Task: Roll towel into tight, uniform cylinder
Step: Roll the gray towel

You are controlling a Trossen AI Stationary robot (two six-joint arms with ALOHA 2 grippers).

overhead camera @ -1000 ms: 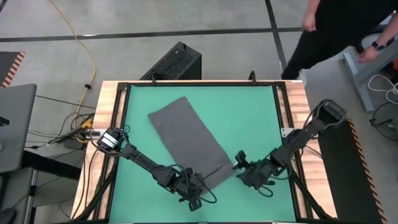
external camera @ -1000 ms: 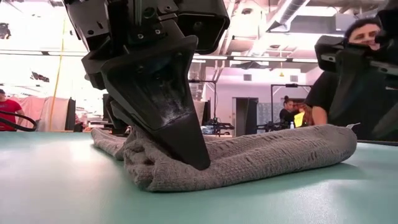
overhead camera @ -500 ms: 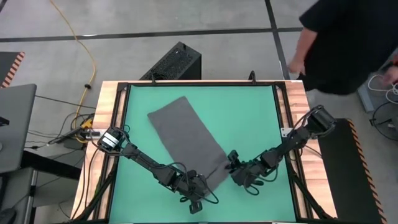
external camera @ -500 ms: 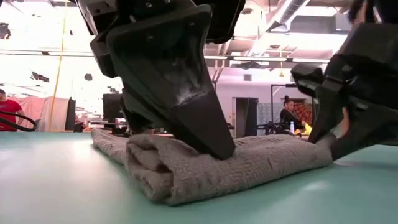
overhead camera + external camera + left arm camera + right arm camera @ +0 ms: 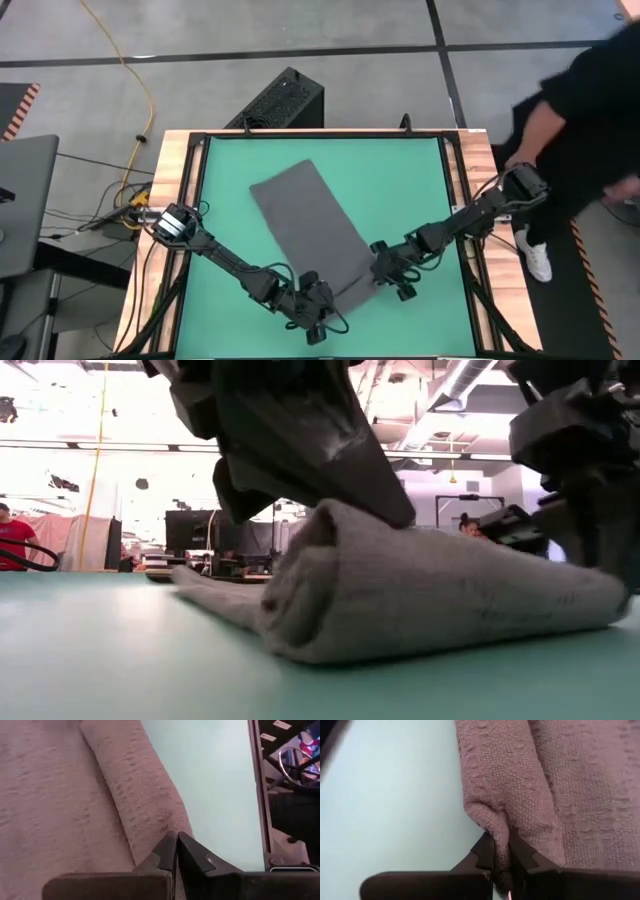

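The dark grey towel lies slantwise on the teal table. Its far part is flat and its near end is rolled into a thick roll resting on the table. My left gripper is shut at the roll's left end, near the table's front edge; the left wrist view shows its fingertips against the roll. My right gripper is at the roll's right end, shut on cloth. My left gripper rests its shut fingertips on the top of the roll near its left end, slanting down from the table's left side. No cloth shows between the fingers. My right gripper pinches a bunched fold at the roll's right end between its two fingers, slanting down from the table's right side. The roll lies on the table.
A person in dark clothes stands by the table's right far corner. A black box sits on the floor beyond the far edge. A black frame borders the table. Bare teal surface lies left of the towel and at the far right.
My right gripper has turned and shut on the roll's right end. My left gripper has risen a little on the roll. The towel's near end has rolled over into a thicker roll, and the flat far part has shifted slightly toward the right.
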